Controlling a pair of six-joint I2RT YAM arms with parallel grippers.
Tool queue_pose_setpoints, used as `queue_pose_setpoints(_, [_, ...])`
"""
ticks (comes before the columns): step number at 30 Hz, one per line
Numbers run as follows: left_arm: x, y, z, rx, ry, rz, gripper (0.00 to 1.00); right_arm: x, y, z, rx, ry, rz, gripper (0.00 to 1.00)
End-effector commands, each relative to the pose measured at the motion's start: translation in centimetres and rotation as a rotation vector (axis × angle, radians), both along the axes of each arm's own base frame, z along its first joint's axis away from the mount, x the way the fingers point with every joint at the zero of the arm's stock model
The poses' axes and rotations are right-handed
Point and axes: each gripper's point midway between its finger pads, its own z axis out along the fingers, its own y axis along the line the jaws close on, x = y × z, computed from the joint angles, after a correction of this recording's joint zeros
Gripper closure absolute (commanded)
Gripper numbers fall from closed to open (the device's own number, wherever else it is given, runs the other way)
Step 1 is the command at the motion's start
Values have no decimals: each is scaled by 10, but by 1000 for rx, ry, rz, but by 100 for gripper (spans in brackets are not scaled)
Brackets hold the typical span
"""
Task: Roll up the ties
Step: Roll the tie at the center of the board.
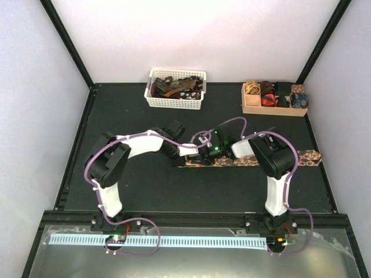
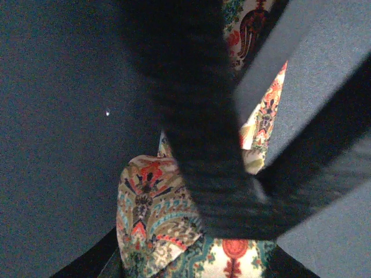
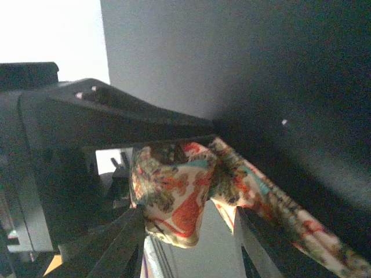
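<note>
A floral tie point(image 1: 261, 160) in red, green and beige lies stretched to the right across the dark table. Its left end is folded into a small roll between my two grippers. In the left wrist view the roll point(image 2: 152, 211) sits between my left gripper's point(image 2: 191, 263) fingers, which close on it, and the right gripper's black finger crosses above it. In the right wrist view the roll point(image 3: 174, 194) lies at the tips of my right gripper's point(image 3: 186, 223) open fingers, and the tie's tail runs off to the lower right. In the top view the left gripper point(image 1: 199, 153) and the right gripper point(image 1: 214, 150) meet at the table's middle.
A white slatted basket point(image 1: 174, 103) with several loose ties stands at the back centre. A tan wooden compartment box point(image 1: 275, 110) with rolled ties stands at the back right. White walls and black frame posts enclose the table.
</note>
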Motion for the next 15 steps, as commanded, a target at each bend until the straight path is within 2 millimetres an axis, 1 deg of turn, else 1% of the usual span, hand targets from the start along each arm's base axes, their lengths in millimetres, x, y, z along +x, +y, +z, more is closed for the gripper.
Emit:
queue_pose_setpoints(1, [3, -4, 1, 7, -17, -6, 64, 0, 16, 31, 149, -18, -17, 56])
queue_pose_setpoints(5, [4, -4, 1, 7, -19, -4, 64, 3, 17, 31, 173, -12, -43, 59])
queue_pose_setpoints(6, [3, -4, 1, 7, -19, -4, 64, 3, 17, 31, 176, -14, -46, 61])
queue_pose_setpoints(7, [3, -4, 1, 7, -19, -4, 64, 4, 17, 31, 175, -16, -49, 66])
queue_pose_setpoints(8, [3, -4, 1, 8, -18, -3, 64, 4, 17, 30, 172, -16, -50, 74])
queue_pose_setpoints(9, [3, -4, 1, 8, -19, -2, 64, 4, 16, 29, 167, -18, -47, 79])
queue_pose_setpoints(11, [3, -3, 1, 10, -20, -1, 63, 2, 13, 22, 124, -21, -29, 86])
queue_pose_setpoints(13, [3, -3, 2, 8, -24, 0, 63, 3, 9, 12, 60, -50, -4, 89])
queue_pose_setpoints(14, [3, -2, 3, 5, -27, 2, 62, 0, 6, 5, 23, -67, 26, 93])
queue_pose_setpoints(15, [4, -2, 4, -1, -31, 6, 60, 1, 4, 2, -6, -95, 41, 97])
